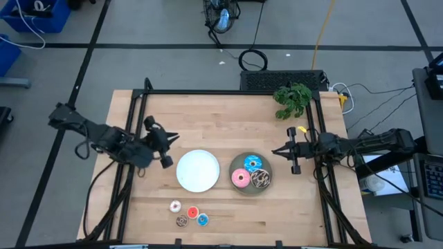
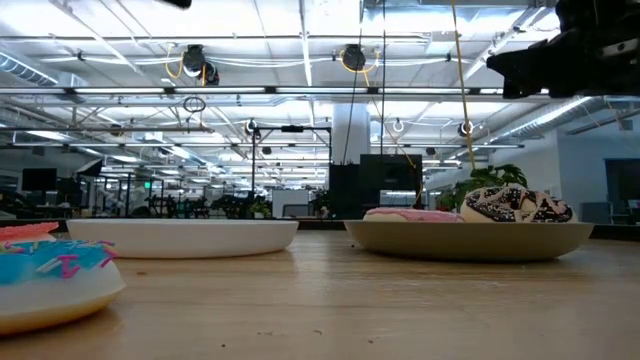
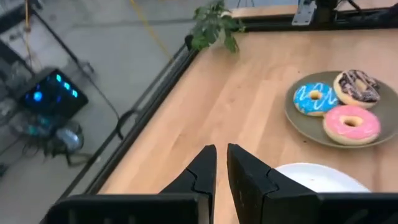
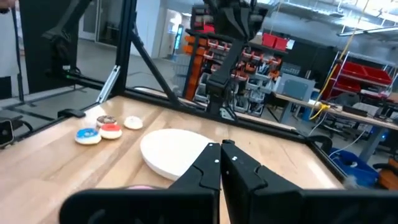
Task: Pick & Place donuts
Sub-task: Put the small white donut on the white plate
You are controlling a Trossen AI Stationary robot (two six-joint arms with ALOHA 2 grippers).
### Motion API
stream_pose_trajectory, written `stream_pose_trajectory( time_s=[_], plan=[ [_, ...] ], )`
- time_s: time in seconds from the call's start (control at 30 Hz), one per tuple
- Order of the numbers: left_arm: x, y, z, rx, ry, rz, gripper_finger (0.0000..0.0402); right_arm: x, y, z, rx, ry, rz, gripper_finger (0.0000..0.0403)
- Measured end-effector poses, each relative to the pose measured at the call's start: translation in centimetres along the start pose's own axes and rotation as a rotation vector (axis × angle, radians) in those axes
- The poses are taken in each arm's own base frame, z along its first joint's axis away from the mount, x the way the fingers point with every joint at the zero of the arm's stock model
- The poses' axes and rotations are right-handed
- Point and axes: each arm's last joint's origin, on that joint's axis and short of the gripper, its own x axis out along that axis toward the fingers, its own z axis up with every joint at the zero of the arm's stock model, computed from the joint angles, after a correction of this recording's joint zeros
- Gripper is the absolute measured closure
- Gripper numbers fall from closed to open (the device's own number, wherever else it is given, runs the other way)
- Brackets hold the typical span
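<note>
The left claw (image 1: 168,149) hovers over the worktop (image 1: 228,111) just beside the white plate (image 1: 198,170), its fingers drawn nearly together with only a slim gap and nothing between them. The right claw (image 1: 285,153) hangs on the far side of the grey plate (image 1: 236,185), fingers pressed shut and likewise empty. Both are moving at the flanks of the two plates, probably so that either can reach in without crossing the other. The three larger donuts sit together on the grey plate: the blue donut (image 1: 252,164), the pink donut (image 1: 241,178) and the brown sprinkled donut (image 1: 262,179), touching or nearly so. The four tiny ones lie in a loose cluster on the bare wood near the front edge: the white-pink donut (image 1: 175,206), the red donut (image 1: 192,212), the small brown donut (image 1: 181,221) and the small blue donut (image 1: 202,220). The white plate holds nothing, so it looks like the likely place for whatever gets moved, though which donuts go where I cannot tell. A leafy green plant (image 1: 293,99) stands at the back right corner, well apart from the plates and out of either claw's path. Nothing else lies between the claws and the donuts.
</note>
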Motion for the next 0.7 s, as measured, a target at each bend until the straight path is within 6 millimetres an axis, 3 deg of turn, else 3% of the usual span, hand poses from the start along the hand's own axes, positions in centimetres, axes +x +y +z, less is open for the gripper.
stream_pose_trajectory(
  time_s=[0.1, 0.3, 0.5, 0.7],
  plan=[
    [-1.0, -1.0, 2.0, 0.018, 0.059, -0.002, 0.0355, -0.1, 0.0, 0.4, 0.047, -0.044, 0.025, 0.0403],
    [-4.7, -2.1, 5.2, -0.059, 0.002, -0.148, 0.0355, -0.7, 0.1, 2.0, 0.164, -0.158, 0.120, 0.0403],
    [-6.1, -2.9, 4.4, -0.152, 0.117, -0.299, 0.0355, -1.1, 0.1, 2.1, 0.167, -0.161, 0.123, 0.0403],
    [-4.7, -6.0, 3.3, -0.081, 0.248, -0.319, 0.0355, -1.1, 0.1, 2.2, 0.143, -0.175, 0.120, 0.0403]
  ],
)
